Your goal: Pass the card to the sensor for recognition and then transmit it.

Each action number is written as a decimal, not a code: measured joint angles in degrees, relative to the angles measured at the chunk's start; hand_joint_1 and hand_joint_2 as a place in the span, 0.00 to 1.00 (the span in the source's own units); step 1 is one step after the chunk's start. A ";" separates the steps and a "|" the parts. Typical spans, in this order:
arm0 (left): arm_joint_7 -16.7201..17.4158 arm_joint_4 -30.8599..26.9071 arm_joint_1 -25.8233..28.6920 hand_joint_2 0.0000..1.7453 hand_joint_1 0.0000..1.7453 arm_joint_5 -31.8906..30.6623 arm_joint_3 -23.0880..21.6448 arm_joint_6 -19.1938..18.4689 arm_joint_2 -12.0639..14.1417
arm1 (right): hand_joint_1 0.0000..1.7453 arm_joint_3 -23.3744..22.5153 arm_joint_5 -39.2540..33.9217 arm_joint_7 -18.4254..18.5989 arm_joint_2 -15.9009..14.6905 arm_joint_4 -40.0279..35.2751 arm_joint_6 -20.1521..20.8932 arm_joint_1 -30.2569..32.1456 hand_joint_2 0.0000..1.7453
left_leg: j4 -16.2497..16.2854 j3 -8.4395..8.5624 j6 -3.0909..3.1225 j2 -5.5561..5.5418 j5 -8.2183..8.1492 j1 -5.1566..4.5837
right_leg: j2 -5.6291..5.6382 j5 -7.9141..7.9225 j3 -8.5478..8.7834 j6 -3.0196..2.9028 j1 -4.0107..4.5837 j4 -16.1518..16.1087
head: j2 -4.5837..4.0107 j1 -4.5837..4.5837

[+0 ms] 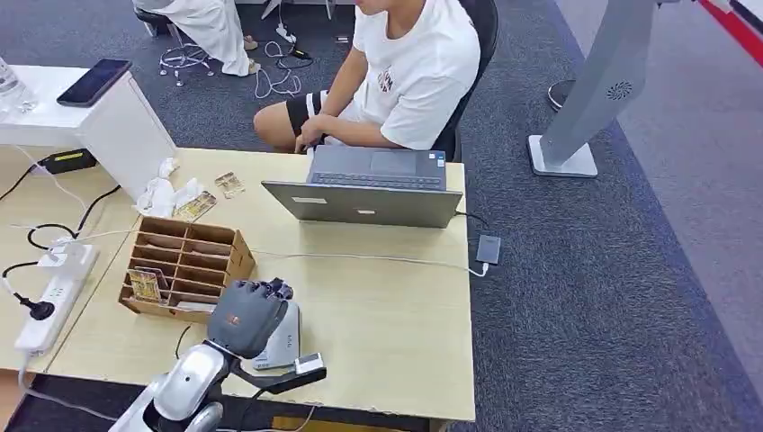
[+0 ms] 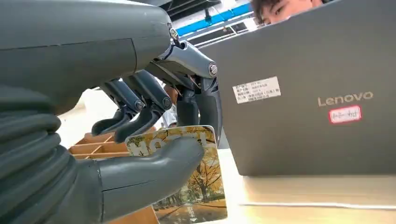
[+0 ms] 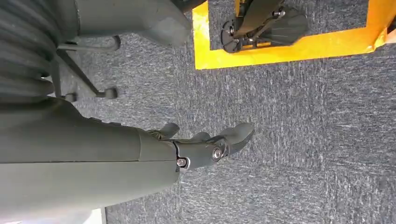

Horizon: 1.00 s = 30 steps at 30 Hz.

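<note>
My left hand (image 1: 247,313) hovers over a white sensor box (image 1: 282,340) near the table's front edge. In the left wrist view the left hand (image 2: 154,135) pinches a hotel card (image 2: 198,186) printed with yellow autumn trees between thumb and fingers. The card hangs upright in front of the laptop lid. My right hand (image 3: 205,144) hangs beside my body above grey carpet, fingers loosely extended and holding nothing.
A brown cardboard card organiser (image 1: 184,265) with cards in it stands left of the hand. A grey Lenovo laptop (image 1: 369,193) sits at the table's far edge, a seated person (image 1: 396,72) behind it. A white power strip (image 1: 54,297) and cables lie at left.
</note>
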 joint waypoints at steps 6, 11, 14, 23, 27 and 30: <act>0.09 0.46 0.02 1.00 1.00 0.15 -0.39 -0.28 0.02 | 0.00 0.00 0.83 -0.02 0.00 0.00 0.00 0.00 1.00 | 0.00 0.00 0.00 0.00 0.00 0.00 | 0.00 0.00 0.01 0.00 0.00 0.00 | 0.00 0.00; 0.81 0.63 0.22 1.00 1.00 0.28 -0.42 -1.18 0.02 | 0.00 -0.04 0.72 0.09 0.00 0.00 0.00 0.00 1.00 | 0.00 -0.01 0.00 0.00 0.00 0.00 | 0.00 0.00 0.01 0.00 0.00 0.00 | 0.00 0.00; 1.27 1.14 0.94 1.00 1.00 0.53 -0.41 -1.70 0.02 | 0.00 -0.07 0.70 0.44 0.00 0.00 0.00 -0.01 1.00 | 0.00 -0.01 0.00 0.00 0.00 0.00 | 0.00 0.00 0.00 0.00 0.00 0.00 | 0.00 0.00; 1.77 2.56 2.24 1.00 1.00 1.01 -0.41 -1.88 0.00 | 0.00 -0.37 0.87 0.81 0.00 0.02 0.26 -0.06 1.00 | 0.00 -0.02 0.00 0.00 0.00 0.00 | -0.02 0.00 0.01 0.00 0.00 0.00 | 0.00 0.00; 1.79 2.93 2.25 1.00 1.00 1.05 -0.41 -1.92 -0.15 | 0.00 -0.46 0.94 0.79 0.00 0.02 0.50 -0.09 1.00 | 0.00 -0.02 0.00 -0.01 0.00 0.00 | -0.02 0.00 0.02 0.00 0.00 0.00 | 0.00 0.00; 1.84 3.04 2.24 1.00 1.00 1.09 -0.41 -2.03 -0.31 | 0.00 -0.55 1.00 0.70 0.00 0.02 0.55 -0.15 1.00 | 0.00 -0.02 0.00 -0.01 0.00 0.00 | -0.02 0.00 0.02 0.00 0.00 0.00 | 0.00 0.00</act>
